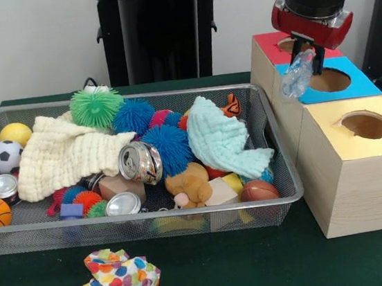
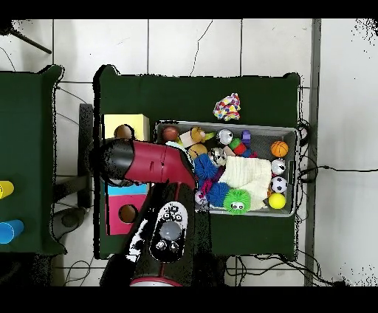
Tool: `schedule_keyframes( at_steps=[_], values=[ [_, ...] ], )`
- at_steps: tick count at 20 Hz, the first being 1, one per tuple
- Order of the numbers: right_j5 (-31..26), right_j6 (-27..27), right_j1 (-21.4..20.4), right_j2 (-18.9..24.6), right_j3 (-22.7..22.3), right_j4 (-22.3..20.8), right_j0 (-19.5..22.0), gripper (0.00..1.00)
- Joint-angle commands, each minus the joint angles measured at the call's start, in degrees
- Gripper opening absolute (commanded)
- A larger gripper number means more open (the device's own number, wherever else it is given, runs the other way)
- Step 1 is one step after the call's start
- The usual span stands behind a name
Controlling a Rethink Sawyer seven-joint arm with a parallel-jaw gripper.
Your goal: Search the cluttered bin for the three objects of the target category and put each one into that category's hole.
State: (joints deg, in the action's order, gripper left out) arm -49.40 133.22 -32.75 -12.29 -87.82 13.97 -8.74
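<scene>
The wire mesh bin (image 1: 289,173) sits on the green table, full of balls, cloths and cans; it also shows in the overhead view (image 2: 289,131). My gripper (image 1: 304,56) hangs over the blue-topped box (image 1: 358,86), shut on a wrinkly clear plastic piece (image 1: 296,75) that dangles beside the box's round hole (image 1: 329,80). In the overhead view the red arm (image 2: 151,164) covers the gripper and the blue box. No other clear plastic pieces show in the bin.
A red-topped box (image 1: 269,48) stands behind the blue one, a gold-topped box (image 1: 364,124) with a hole in front. A dotted multicoloured cloth (image 1: 119,283) lies on the table before the bin. Silver cans (image 1: 140,163) lie in the bin.
</scene>
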Motion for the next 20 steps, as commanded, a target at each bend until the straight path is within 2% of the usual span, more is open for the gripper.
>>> schedule_keyframes(
  at_steps=[1, 14, 20],
  values=[
    [4.4, 15.8, 3.3, 1.3, -5.7, 3.4, -1.2, 0.00],
    [1.8, 18.1, 2.6, -1.8, -5.6, 4.9, -4.7, 0.00],
    [3.3, 15.9, 3.3, -1.7, -6.0, 5.9, -4.2, 0.00]
  ],
)
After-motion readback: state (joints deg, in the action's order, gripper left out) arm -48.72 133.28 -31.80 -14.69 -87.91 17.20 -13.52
